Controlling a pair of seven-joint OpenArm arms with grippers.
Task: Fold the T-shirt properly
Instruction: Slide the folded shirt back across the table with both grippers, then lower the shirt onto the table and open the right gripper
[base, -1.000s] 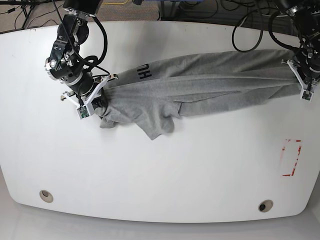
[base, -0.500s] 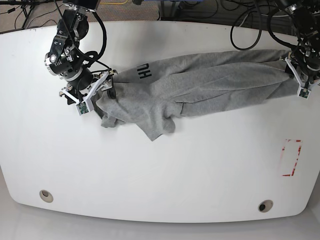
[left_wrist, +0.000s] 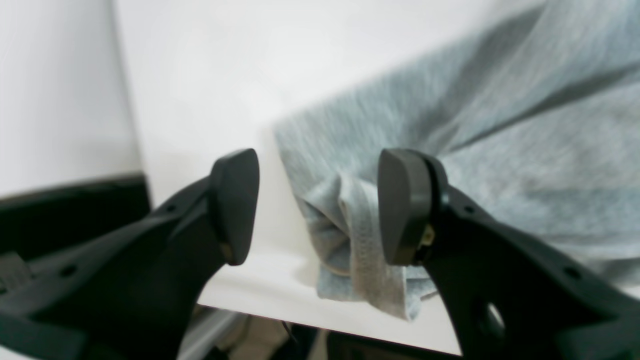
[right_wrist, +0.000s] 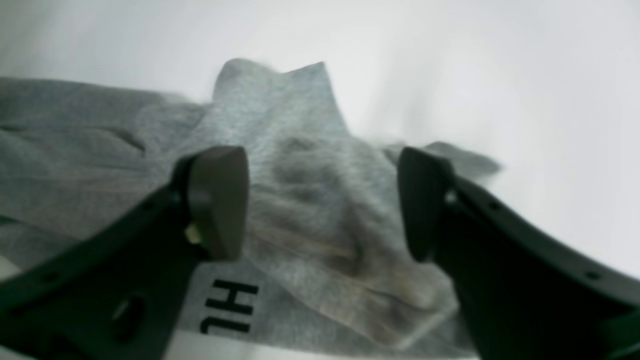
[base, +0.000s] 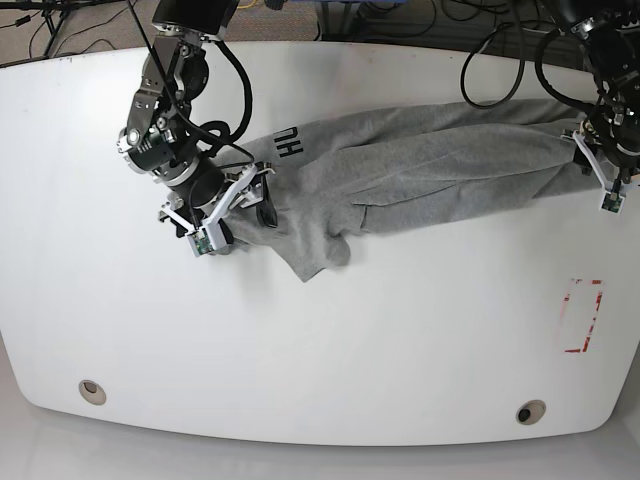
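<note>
Right gripper (base: 232, 205) shifted right over the shirt's left end, grey T-shirt (base: 420, 165) stretched rumpled across upper frame, "HU" lettering showing, left gripper (left_wrist: 320, 205) likewise spread, empty.

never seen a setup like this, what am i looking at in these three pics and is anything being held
This is a two-armed robot at a white table. The wide picture looks down from above; the two close-ups come from cameras on each wrist, looking out between the black jaws. A grey T-shirt lies bunched in a long band across the table, with black lettering showing near one end. The left gripper is at the shirt's hem end near the table edge; the right gripper hovers over the lettered end. Both sets of jaws stand open, so nothing is held now.
</note>
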